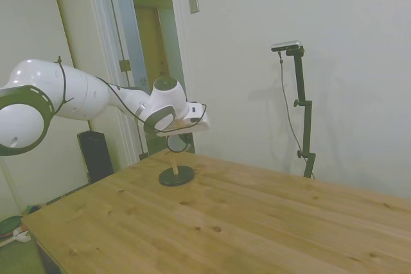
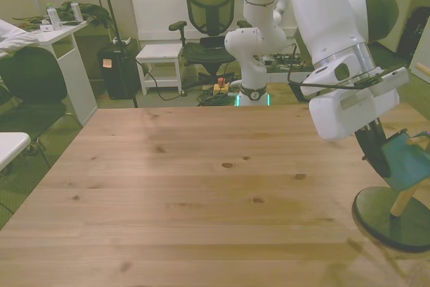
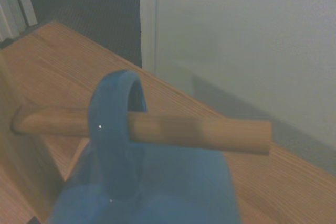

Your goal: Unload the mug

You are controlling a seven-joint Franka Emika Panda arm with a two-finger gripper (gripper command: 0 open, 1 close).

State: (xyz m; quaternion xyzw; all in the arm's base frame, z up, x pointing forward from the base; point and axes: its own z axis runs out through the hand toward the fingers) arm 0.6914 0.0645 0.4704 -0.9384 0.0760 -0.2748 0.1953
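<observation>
The wrist view gives what the other two hide: the mug's (image 3: 152,187) blue handle loops over a horizontal wooden peg (image 3: 210,132), so the mug hangs on it with its body below, filling the lower middle of that picture. In the front view the mug (image 2: 408,159) shows only as a teal-blue shape at the far right edge, partly behind the dark gripper finger, above the dark round base (image 2: 393,216) of the wooden stand at the lower right. From the side view the stand (image 1: 175,170) sits left of centre on the wooden table (image 1: 257,222), with the arm's white wrist directly over it; the mug itself shows there, just under the wrist. The gripper (image 2: 376,149) reaches down beside the mug as a dark form, and I think it sits against the mug's side, but I cannot tell from any picture whether the fingers are spread or closed on it.
</observation>
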